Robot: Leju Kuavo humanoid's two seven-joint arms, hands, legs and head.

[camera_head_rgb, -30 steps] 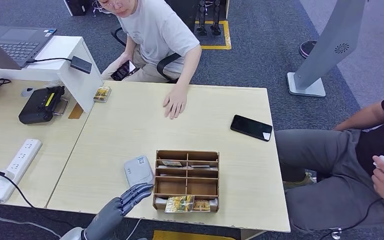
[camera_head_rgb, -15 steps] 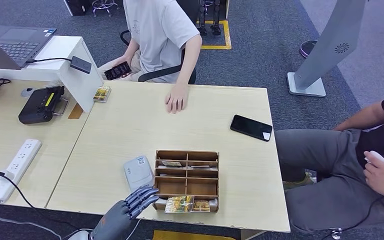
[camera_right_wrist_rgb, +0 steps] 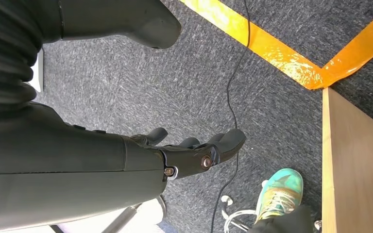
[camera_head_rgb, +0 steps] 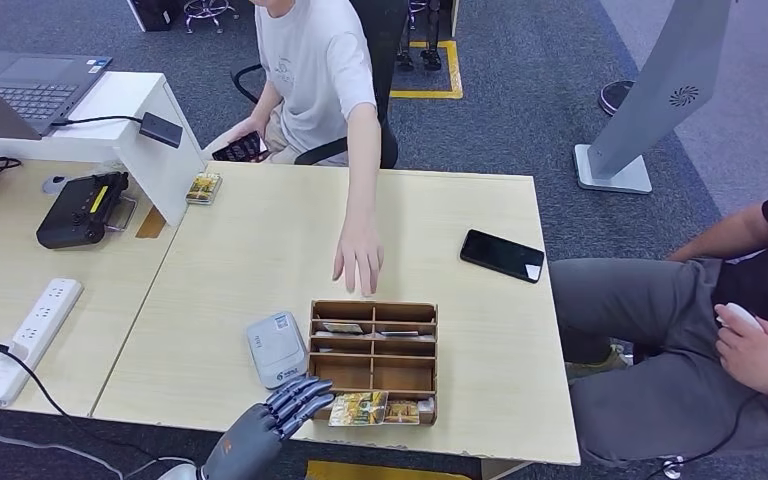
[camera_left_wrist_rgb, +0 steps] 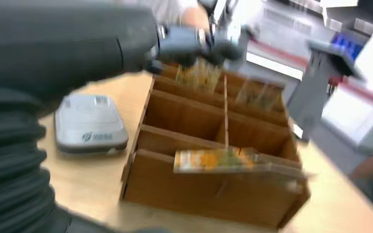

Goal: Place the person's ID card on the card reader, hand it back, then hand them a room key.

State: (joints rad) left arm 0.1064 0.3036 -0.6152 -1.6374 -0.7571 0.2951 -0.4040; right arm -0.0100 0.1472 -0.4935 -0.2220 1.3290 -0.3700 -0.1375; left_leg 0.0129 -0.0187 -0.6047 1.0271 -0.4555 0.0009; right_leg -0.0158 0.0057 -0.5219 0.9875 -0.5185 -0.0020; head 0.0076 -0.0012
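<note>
a black phone (camera_head_rgb: pixel 502 255) lies on the desk's right side; a white power strip (camera_head_rgb: pixel 30 338), a laptop (camera_head_rgb: pixel 22 90) and a black device (camera_head_rgb: pixel 82 209) sit left.

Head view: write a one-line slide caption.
Robot's left hand hovers beside the card reader and wooden card box while a seated person's hand reaches toward the box.

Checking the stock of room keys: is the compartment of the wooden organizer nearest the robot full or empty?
Not empty: in the wooden organizer, yellow-printed cards lie in the nearest row. Their number cannot be told.
</note>
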